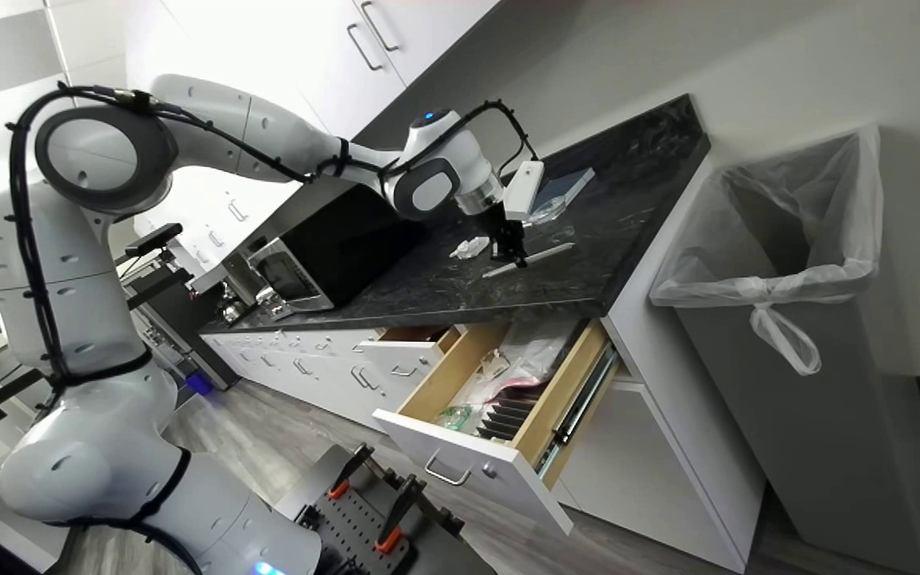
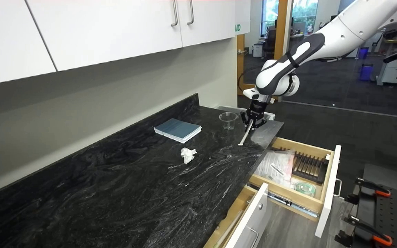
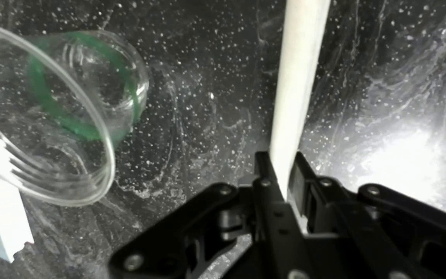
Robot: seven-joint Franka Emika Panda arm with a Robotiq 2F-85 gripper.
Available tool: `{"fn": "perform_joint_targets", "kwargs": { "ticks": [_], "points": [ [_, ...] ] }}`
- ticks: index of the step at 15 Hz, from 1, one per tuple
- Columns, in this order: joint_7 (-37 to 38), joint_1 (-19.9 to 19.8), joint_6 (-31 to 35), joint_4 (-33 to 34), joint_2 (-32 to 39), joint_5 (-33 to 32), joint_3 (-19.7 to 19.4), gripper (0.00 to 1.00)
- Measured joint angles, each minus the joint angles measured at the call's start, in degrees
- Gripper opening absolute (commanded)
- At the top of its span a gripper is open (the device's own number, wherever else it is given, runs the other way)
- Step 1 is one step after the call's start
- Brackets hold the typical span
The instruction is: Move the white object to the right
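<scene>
The gripper [image 3: 281, 155] is opening about the white stick [image 3: 294, 89], one jaw at each flank, over the end of the counter [image 2: 133, 193]. Step in hand, as judged: grasp secured, transfer to the right completed, release under way. The next move should call for the jaws to finish opening and back away from the stick. The stick is slender, straight and plain off-white, with a long portion projecting beyond the jaws; whether it bears on the counter cannot be determined. Near it stands a clear cup [image 3: 78, 124] with a green-ringed base. Further off, in an exterior view, lie a blue-covered notebook [image 2: 177, 129] and crumpled white paper [image 2: 187, 155].
</scene>
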Motion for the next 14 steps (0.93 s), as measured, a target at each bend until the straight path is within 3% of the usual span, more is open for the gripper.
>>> {"fn": "perform_joint_targets", "kwargs": {
  "ticks": [4,7,14],
  "points": [
    [1.9,4.4,0.0,-0.6,-1.2,-3.1,-2.6,0.79],
    [7.8,9.4,0.3,-2.4,-4.6,-7.8,-4.8,0.99],
    [33.7,18.0,-2.2,-6.2,-15.0,-16.8,-7.9,1.0]
  ]
}}
